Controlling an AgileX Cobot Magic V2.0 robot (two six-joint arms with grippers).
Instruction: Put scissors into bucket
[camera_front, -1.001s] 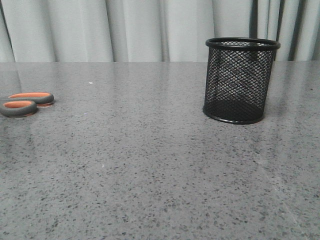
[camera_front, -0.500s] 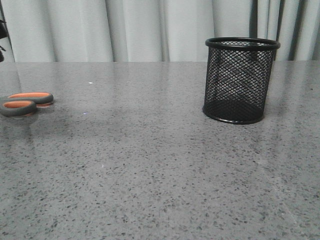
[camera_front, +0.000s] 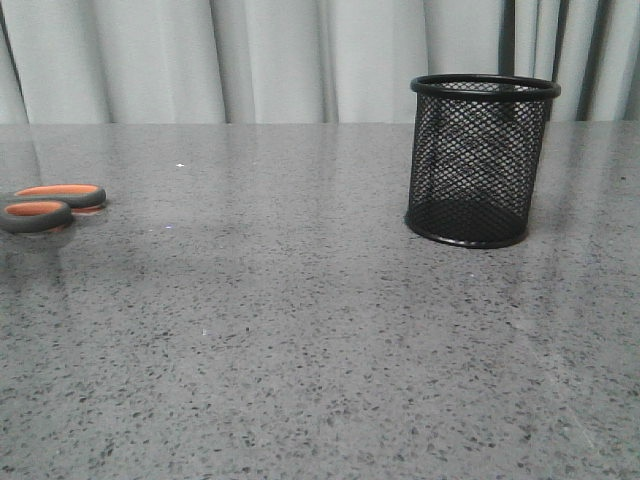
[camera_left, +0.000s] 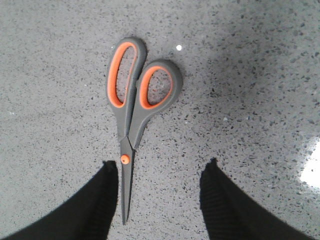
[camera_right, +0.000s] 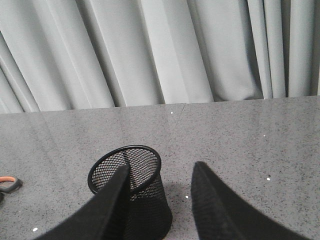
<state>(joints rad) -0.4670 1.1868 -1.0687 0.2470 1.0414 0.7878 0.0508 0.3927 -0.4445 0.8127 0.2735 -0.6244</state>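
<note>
The scissors (camera_front: 50, 205) lie flat at the far left of the grey table, and only their grey-and-orange handles show in the front view. In the left wrist view the whole scissors (camera_left: 132, 115) lie shut on the table. My left gripper (camera_left: 161, 165) is open above them, with the blade just inside one fingertip (camera_left: 109, 172). The black mesh bucket (camera_front: 480, 160) stands upright at the right. My right gripper (camera_right: 162, 166) is open and empty, held back in front of the bucket (camera_right: 150, 200). Neither gripper shows in the front view.
The grey speckled table top (camera_front: 300, 330) runs back to pale curtains (camera_front: 270, 60). One scissors handle (camera_right: 9, 183) shows at the edge of the right wrist view.
A dark part of the arm that showed at the far left edge half a second ago is out of the front view now. The scissors and the bucket have not moved.
</note>
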